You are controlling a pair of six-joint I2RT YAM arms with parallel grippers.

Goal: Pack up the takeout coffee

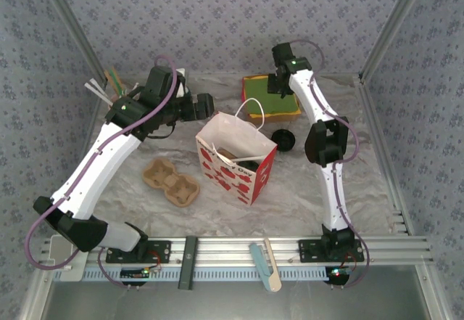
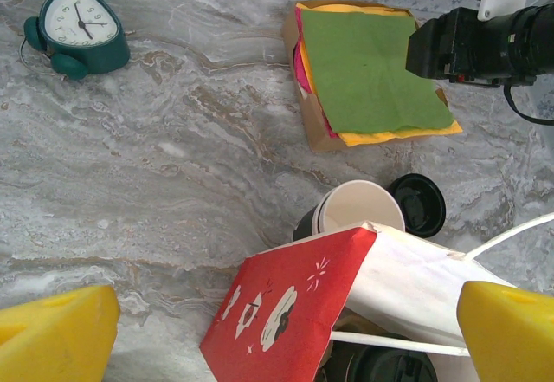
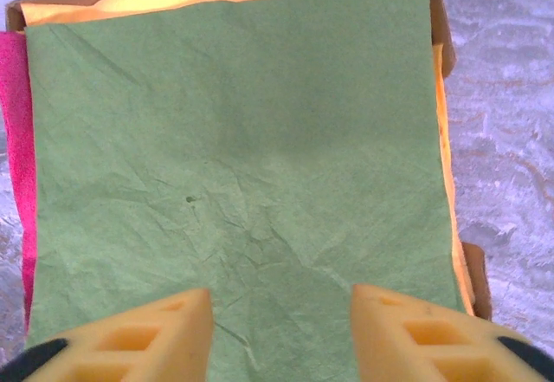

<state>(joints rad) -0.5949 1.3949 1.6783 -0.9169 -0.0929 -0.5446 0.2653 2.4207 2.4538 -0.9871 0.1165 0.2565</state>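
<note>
The left gripper [image 2: 281,330] hangs above the bag [image 2: 286,300], its yellow fingers [image 2: 54,339] spread wide with nothing between them. Ahead of it, just past the bag's far edge and touching or almost touching it, stands the open cup [image 2: 359,209]. It is upright, long axis vertical, mouth up, dark outside and white inside. Just right of the cup the black lid [image 2: 418,204] lies flat on the table [image 2: 173,157]. A dark round shape low inside the bag may be a second, lidded cup, but it is too cropped to be sure. Farther right, the right gripper [image 3: 281,308] hovers over the green napkins [image 3: 234,139], fingers apart and empty. The left gripper looks better placed for the cup, since it faces it and needs only a short reach forward and down.
</note>
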